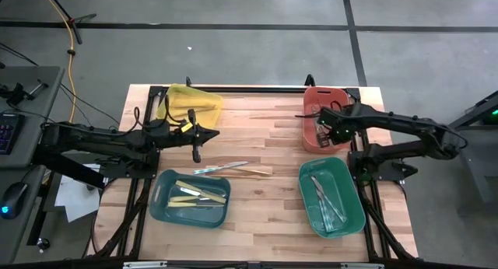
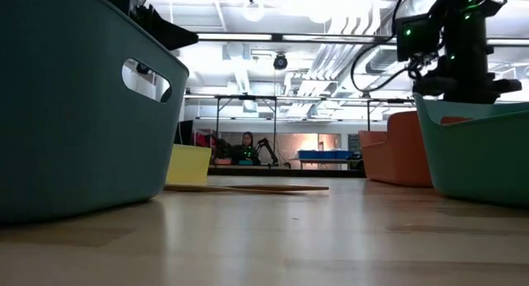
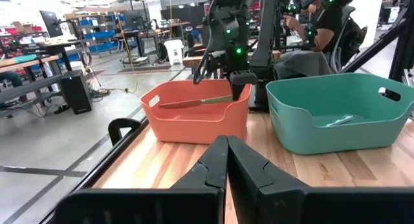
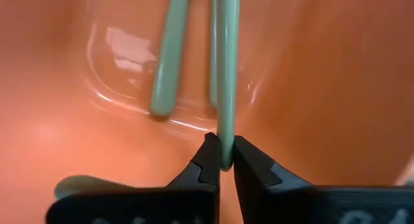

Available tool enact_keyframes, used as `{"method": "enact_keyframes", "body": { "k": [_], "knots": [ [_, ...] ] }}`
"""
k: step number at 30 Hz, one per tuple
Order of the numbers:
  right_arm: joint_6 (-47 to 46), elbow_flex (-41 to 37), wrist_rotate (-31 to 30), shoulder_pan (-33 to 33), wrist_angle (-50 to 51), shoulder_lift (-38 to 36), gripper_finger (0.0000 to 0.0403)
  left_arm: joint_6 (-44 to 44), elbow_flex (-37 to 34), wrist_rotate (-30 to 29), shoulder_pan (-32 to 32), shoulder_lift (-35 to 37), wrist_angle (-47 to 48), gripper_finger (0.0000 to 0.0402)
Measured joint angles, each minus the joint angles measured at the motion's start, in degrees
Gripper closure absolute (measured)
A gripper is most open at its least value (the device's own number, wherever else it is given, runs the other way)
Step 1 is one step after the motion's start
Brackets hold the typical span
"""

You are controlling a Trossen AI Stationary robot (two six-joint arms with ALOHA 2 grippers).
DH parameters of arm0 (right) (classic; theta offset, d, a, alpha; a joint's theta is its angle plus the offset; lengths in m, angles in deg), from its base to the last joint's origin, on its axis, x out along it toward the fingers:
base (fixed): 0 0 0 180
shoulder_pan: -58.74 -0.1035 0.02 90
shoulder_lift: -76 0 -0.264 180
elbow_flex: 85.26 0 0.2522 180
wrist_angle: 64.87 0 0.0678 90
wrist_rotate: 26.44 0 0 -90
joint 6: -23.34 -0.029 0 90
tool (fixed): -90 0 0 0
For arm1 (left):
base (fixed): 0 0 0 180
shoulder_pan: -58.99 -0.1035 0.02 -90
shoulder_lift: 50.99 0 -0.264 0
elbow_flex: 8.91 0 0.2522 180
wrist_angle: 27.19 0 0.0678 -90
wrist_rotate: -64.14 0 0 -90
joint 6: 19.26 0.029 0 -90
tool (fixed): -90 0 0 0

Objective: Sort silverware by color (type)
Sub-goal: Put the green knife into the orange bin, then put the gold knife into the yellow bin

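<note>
Teal-tinted utensil [image 4: 226,88] pinched by its end between the right gripper [image 4: 220,160] jaws, low inside the orange bin [image 1: 313,106]; a second teal piece [image 4: 169,56] lies just beside it on the bin floor. Step in hand, as judged: depositing teal into orange bin. Next move calls for parting the jaws, then lifting clear of the bin wall. Toward table middle from the orange bin: a silver-grey utensil [image 1: 220,168] and a gold-tan one [image 1: 250,172] unsorted on bare wood. Farther off, left gripper [image 1: 197,154] clenched on nothing, hovering between yellow bin [image 1: 204,100] and dark teal bin [image 1: 159,209], which holds cream-yellow pieces [image 1: 201,194].
</note>
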Motion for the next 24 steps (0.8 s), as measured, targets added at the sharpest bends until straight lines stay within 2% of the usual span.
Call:
{"method": "enact_keyframes", "body": {
  "k": [9, 24],
  "knots": [
    [4.5, 0.0, 0.2, 0.7, -3.0, 6.1, 0.0365, 1.4, 0.0, 0.0, 0.0, 0.0, 0.9, 0.0402],
    [9.6, 1.1, 0.1, 0.7, -2.4, 6.3, 0.0359, 1.5, 0.0, 0.0, 0.0, 0.0, 1.6, 0.0402]
  ]
}}
